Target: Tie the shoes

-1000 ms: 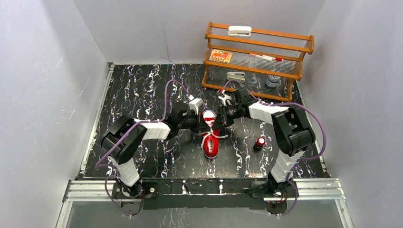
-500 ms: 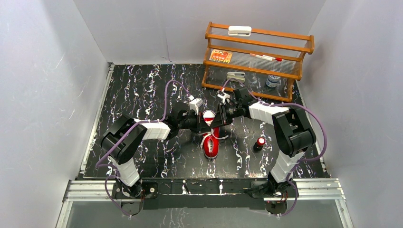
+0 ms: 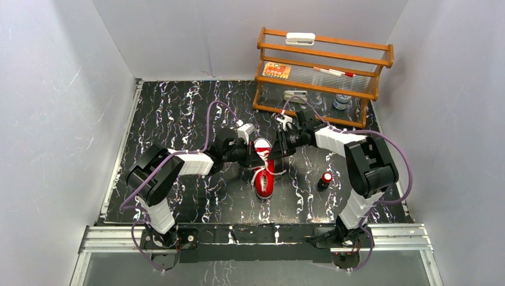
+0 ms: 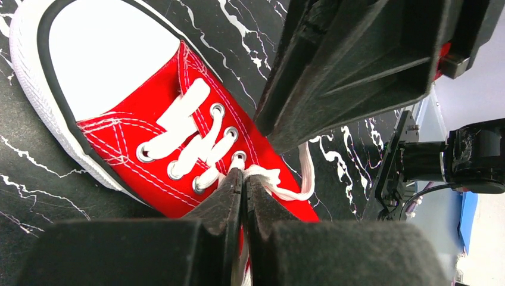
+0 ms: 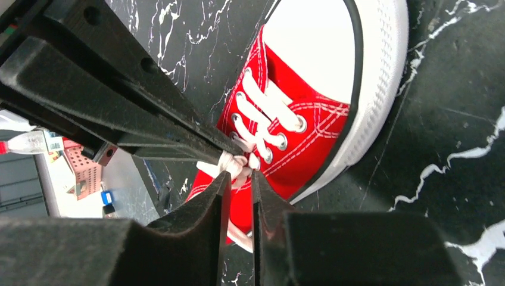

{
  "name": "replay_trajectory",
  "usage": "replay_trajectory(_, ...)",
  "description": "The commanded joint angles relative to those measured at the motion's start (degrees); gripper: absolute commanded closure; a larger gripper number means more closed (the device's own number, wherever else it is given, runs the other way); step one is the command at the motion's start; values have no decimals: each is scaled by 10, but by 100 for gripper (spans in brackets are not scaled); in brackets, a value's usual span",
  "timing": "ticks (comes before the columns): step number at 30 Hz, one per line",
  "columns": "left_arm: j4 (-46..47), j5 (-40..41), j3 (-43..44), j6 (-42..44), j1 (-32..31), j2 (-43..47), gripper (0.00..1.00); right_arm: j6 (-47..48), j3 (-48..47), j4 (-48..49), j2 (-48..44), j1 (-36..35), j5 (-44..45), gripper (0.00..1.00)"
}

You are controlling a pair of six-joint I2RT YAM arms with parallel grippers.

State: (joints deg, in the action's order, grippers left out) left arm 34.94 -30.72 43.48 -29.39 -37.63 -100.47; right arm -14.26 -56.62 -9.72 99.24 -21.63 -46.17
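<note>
Black marbled table (image 3: 178, 107): sneaker (image 3: 264, 182) near-to-far, toe far.

Pale walls (image 3: 59, 89) enclose a black marbled tabletop (image 3: 172, 113) with a wooden rack (image 3: 333, 55).

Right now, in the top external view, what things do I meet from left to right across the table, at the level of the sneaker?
left arm's elbow → red canvas sneaker → small red-and-black cylinder → right arm's elbow
</note>
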Motion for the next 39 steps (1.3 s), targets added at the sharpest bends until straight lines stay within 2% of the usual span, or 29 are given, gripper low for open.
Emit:
replay_trajectory(1,1,-14,10,9,-2,29,100,28,-42,-14,26,-22,-5,76)
replay_trajectory(12,9,-11,11,0,-2,27,100,14,-28,7,27,-31,-33,81)
replay_trajectory(20,16,-17,12,-3,-2,23,100,-43,20,81,11,-34,-62,74)
replay_trajectory(31,42,-42,11,-22,-2,14,100,-75,17,118,36,-35,-60,71)
replay_trajectory(37,58,-60,2,-29,-2,18,100,-93,15,139,43,-35,-59,82)
replay_trajectory(39,59,-64,-1,-32,-2,19,100,-98,12,145,45,-35,-61,95)
